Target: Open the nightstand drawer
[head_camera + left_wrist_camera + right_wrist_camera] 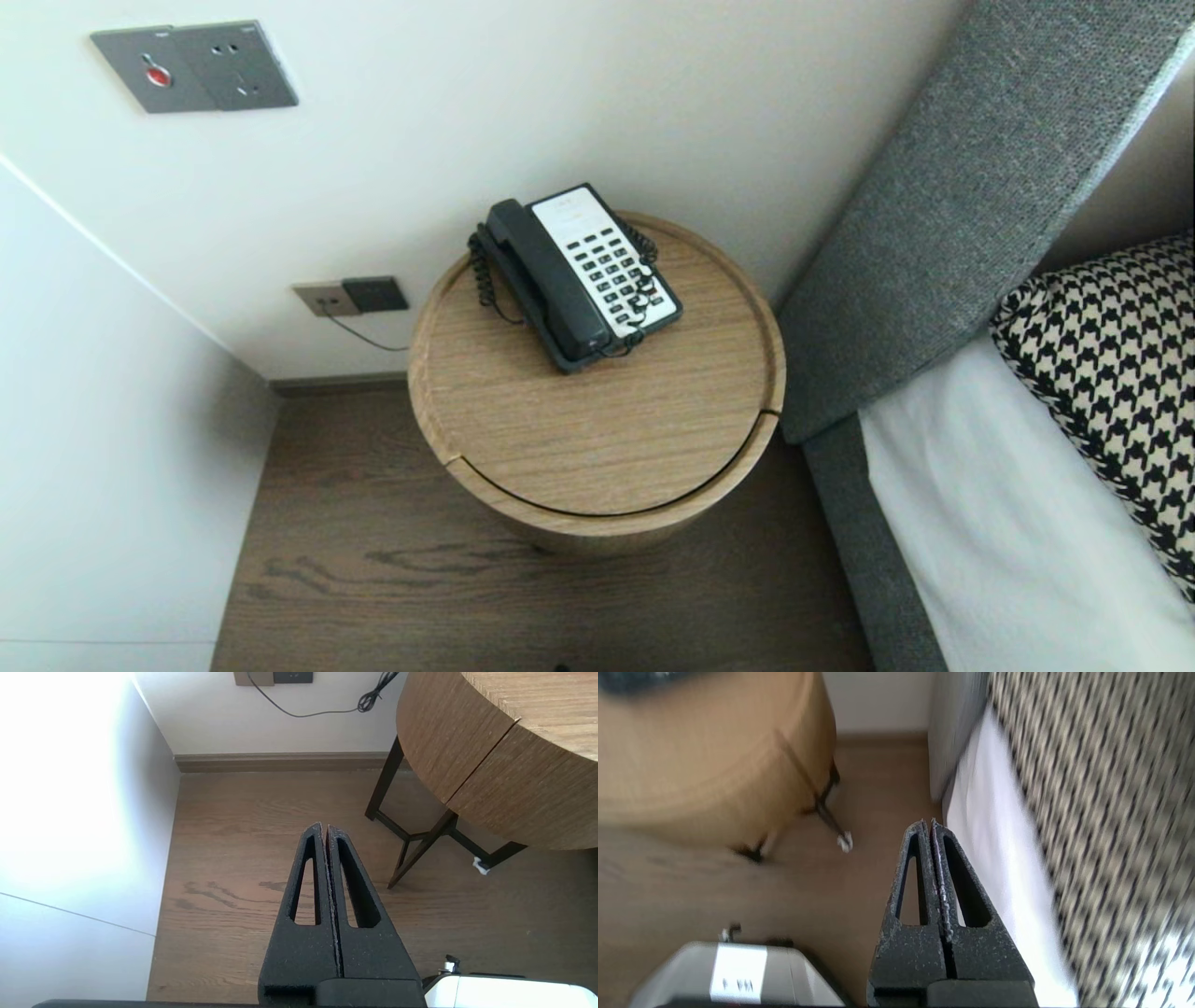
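over the floor (243, 858) off the front edge of the table (467, 742), our left gripper (324, 827) and right gripper (927, 822) hang pinched fully together, holding and touching nothing.

My head camera looks steeply down from above onto the round bedside table (597, 439) at medium range. My left wrist camera sits low behind my left gripper (325, 827) and faces the wooden floor (261, 812) and the table's side and legs. My right wrist camera, behind my right gripper (927, 822), faces the floor between table and bed (994, 858). All three views share the table.
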`<state>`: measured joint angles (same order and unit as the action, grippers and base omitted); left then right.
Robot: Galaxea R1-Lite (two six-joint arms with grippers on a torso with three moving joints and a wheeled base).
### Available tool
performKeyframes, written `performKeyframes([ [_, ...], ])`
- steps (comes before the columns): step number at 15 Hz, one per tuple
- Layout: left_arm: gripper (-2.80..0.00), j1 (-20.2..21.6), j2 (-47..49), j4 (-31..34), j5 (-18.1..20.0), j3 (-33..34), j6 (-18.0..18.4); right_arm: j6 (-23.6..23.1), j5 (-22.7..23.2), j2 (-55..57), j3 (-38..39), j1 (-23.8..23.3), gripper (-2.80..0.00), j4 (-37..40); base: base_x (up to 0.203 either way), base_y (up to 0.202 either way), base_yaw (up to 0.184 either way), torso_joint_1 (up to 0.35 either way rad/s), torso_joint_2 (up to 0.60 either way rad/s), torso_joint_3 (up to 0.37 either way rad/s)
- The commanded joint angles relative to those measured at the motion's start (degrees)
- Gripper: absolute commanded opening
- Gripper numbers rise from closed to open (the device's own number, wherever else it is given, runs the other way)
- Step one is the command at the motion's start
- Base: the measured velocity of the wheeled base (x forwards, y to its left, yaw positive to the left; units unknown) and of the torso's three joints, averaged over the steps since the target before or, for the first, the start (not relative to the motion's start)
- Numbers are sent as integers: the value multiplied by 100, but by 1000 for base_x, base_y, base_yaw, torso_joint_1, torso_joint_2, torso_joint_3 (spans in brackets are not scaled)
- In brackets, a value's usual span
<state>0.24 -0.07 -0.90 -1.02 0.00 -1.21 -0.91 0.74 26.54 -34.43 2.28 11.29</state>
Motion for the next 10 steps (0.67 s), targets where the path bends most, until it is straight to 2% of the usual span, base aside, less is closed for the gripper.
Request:
performKeyframes([
  [1, -280, 2, -1, -5, -3, 0, -2, 0, -12, 1364, -1023, 12, -280, 30, 0, 0, 0, 0, 0, 0],
  [4, -280, 2, -1, -6, -3, 0, -2, -2, -21, 2346, -2160, 11, -280, 295, 0, 0, 0, 0, 0, 0],
  [6, -280, 2, -1, 2, -3, 0, -2, 43, 17, 2842, -2999, 54, -280, 1160, 0, 0, 0, 0, 0, 0],
  [10, -280, 2, -1, 2, -3, 0, -2, 427, 76, 3544, -3737, 883, -280, 2456, 0, 0, 0, 0, 0, 0],
])
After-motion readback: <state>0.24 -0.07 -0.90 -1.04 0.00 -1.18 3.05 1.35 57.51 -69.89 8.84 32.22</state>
